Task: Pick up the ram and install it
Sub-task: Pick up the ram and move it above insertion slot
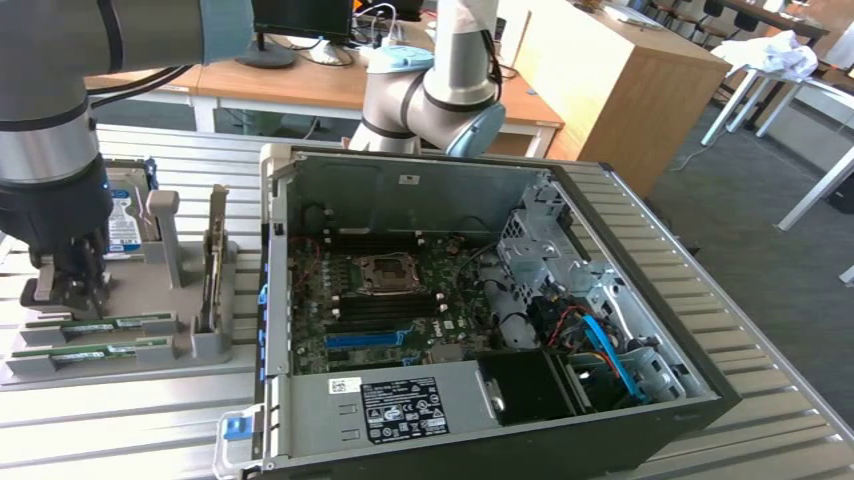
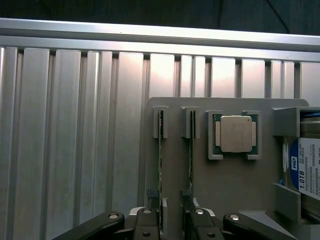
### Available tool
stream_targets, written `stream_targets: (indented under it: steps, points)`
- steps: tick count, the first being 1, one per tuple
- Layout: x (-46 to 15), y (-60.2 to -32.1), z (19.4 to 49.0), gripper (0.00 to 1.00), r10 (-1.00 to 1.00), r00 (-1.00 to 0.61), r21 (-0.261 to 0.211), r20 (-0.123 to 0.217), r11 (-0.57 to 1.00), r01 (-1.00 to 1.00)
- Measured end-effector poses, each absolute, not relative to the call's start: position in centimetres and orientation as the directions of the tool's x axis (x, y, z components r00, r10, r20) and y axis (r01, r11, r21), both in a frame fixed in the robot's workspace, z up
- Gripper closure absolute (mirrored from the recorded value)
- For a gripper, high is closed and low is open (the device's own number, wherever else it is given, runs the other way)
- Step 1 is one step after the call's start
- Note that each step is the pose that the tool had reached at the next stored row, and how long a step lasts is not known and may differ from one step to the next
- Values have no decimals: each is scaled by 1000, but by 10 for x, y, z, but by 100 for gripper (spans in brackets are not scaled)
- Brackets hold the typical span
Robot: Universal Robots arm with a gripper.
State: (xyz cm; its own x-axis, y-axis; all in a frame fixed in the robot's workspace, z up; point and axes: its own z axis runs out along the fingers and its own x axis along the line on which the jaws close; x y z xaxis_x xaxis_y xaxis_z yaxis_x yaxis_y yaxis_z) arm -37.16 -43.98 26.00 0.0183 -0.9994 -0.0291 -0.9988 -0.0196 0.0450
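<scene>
Two green ram sticks stand on edge side by side in a grey holder [image 2: 230,185]. In the wrist view I see them edge-on as the left ram [image 2: 160,155] and the right ram [image 2: 191,155]. In the exterior view they lie at the holder's near end, ram [image 1: 120,322] and ram [image 1: 94,350]. My gripper [image 2: 168,202] hangs just above one end of the sticks, open. One finger [image 2: 150,199] is outside the left stick, and the other finger [image 2: 186,199] is close by the right stick. Nothing is held. In the exterior view the gripper [image 1: 67,292] hovers over the holder's left end.
The holder also carries a square silver processor [image 2: 236,134] and a blue-labelled hard drive [image 2: 306,172]. An open computer case [image 1: 694,330] with its motherboard [image 1: 387,300] exposed lies to the exterior view's right of the holder. All rest on a ribbed aluminium table [image 2: 75,140].
</scene>
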Motion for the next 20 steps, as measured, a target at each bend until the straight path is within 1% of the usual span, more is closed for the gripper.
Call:
stream_targets:
  steps: [13,20]
  points:
    - [-372,-440,243,70,-999,18,45,-29,-20,-999]
    - [-372,-440,243,70,-999,18,45,-29,-20,-999]
